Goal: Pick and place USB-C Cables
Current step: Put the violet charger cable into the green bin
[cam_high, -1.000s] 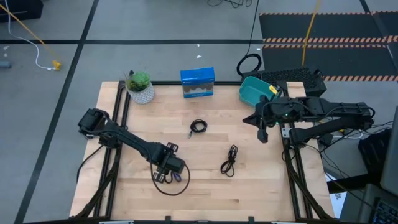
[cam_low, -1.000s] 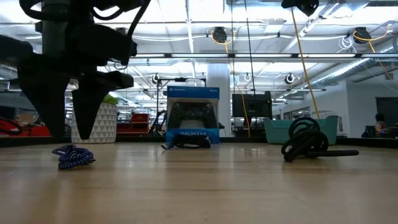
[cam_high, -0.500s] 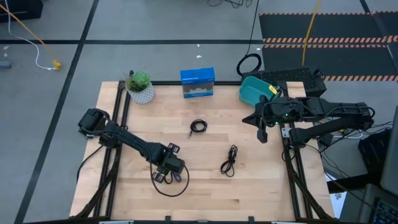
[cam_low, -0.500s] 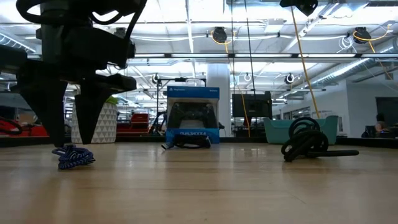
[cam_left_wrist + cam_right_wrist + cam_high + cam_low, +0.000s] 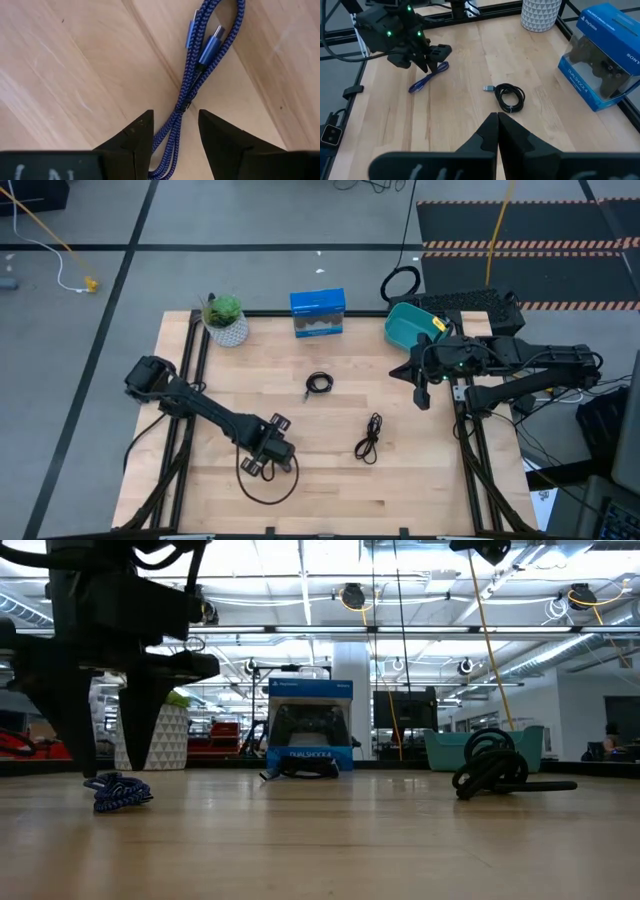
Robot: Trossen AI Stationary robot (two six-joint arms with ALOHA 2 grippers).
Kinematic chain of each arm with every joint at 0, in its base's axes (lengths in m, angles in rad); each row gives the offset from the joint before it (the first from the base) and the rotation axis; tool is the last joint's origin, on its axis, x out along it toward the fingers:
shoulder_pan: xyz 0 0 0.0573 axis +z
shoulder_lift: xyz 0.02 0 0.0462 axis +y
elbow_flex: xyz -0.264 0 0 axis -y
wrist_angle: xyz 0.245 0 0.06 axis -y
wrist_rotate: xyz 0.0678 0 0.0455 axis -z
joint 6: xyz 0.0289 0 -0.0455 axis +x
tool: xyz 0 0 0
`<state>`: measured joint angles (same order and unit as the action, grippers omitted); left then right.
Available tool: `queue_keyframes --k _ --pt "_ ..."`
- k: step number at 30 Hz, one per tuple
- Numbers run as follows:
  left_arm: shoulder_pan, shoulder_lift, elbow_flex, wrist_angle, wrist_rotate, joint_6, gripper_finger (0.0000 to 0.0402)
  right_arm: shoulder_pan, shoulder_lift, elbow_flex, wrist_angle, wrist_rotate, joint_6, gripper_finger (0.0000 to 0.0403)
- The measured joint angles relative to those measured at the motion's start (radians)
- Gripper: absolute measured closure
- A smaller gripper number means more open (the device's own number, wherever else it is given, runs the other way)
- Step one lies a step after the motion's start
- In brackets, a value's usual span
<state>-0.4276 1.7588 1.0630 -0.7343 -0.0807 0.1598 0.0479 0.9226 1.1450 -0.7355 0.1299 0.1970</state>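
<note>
The blue-purple braided USB-C cable [image 5: 200, 60] lies flat on the wood, doubled into a long bundle. My left gripper [image 5: 175, 117] is open, pointing down over it near the table's near left. One finger stands on each side of the bundle [image 5: 118, 790], and no touch shows. In the high view the left gripper [image 5: 268, 455] hides this cable. The tight black coil [image 5: 319, 383] and the long loose black bundle [image 5: 369, 438] rest on the table. My right gripper [image 5: 497, 117] is shut and waits in the air beside the teal bin [image 5: 413, 325].
A blue controller box [image 5: 318, 313] and a white plant pot [image 5: 227, 320] stand at the far edge. The teal bin sits at the far right corner. A big black cable loop [image 5: 265, 480] hangs from my left arm near the near edge. Bare wood lies around the middle.
My left gripper has come down toward the table and shifted slightly toward the left and near edges. Its fingers now stand on either side of the blue-purple cable, which has stayed where it lay. My right arm has kept still.
</note>
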Motion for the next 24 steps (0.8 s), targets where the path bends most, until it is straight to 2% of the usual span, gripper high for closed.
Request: queue_keyframes --k 12,24 --pt "0.0 0.051 0.003 0.012 0.0 0.022 0.0248 0.0 0.0 0.0 0.004 0.0 0.0 0.0403" --pt "0.0 0.049 0.001 0.015 0.03 0.016 0.0343 0.0 0.0 0.0 0.006 0.0 0.0 0.0403"
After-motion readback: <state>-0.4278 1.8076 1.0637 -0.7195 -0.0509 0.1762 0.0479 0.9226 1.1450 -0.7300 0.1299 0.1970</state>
